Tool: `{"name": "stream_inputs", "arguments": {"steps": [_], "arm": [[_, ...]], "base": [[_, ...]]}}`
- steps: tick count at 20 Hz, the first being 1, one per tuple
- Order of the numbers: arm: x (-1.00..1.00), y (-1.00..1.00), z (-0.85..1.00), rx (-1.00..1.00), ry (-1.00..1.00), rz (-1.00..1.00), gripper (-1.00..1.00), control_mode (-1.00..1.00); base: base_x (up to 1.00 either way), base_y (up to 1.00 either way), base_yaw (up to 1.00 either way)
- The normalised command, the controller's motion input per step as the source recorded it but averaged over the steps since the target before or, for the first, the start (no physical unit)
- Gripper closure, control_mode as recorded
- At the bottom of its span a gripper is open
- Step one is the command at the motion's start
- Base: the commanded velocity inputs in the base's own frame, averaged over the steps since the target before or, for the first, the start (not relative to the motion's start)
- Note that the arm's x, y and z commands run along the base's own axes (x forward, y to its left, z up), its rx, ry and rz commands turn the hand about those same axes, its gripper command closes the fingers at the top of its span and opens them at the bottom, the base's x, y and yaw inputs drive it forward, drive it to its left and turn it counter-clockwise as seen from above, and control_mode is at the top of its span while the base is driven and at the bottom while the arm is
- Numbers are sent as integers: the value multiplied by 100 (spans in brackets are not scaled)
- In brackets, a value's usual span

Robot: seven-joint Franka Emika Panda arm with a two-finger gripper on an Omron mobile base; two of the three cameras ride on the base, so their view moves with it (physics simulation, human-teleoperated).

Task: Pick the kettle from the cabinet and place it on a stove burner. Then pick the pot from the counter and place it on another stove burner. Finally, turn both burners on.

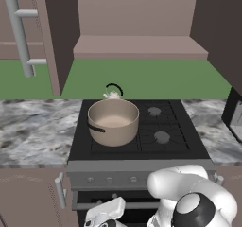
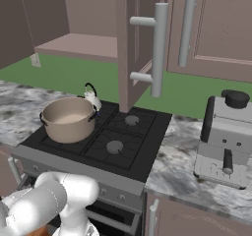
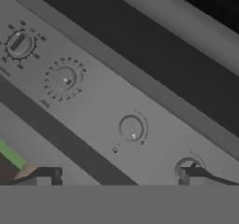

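The pot (image 1: 113, 121) is sitting on the front-left burner, the kettle (image 1: 113, 93) behind it. The fingers (image 3: 46, 175) are standing spread, facing the stove knobs (image 3: 131, 128).

Kettle (image 1: 113, 94) mostly hidden behind pot (image 1: 113, 121) in left base view; handle arch and lid top visible. Left-hand burner caps covered by pot and kettle. Gripper (image 3: 121, 177): finger tips cut by lower band of hand view. Knob markings on stove front panel (image 3: 93, 111) too blurred to read. Coffee machine (image 1: 234, 112) cropped by right edge.
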Motion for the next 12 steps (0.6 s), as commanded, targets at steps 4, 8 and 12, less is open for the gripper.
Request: {"name": "stream_inputs", "arguments": {"steps": [4, 8, 12], "arm": [[0, 0, 0, 32, -2, 3, -100, -100], [0, 0, 2, 30, -1, 0, -100, -100], [0, 1, 1, 26, -3, 0, -100, -100]], "base": [[0, 0, 0], [0, 0, 0], [0, 0, 0]]}}
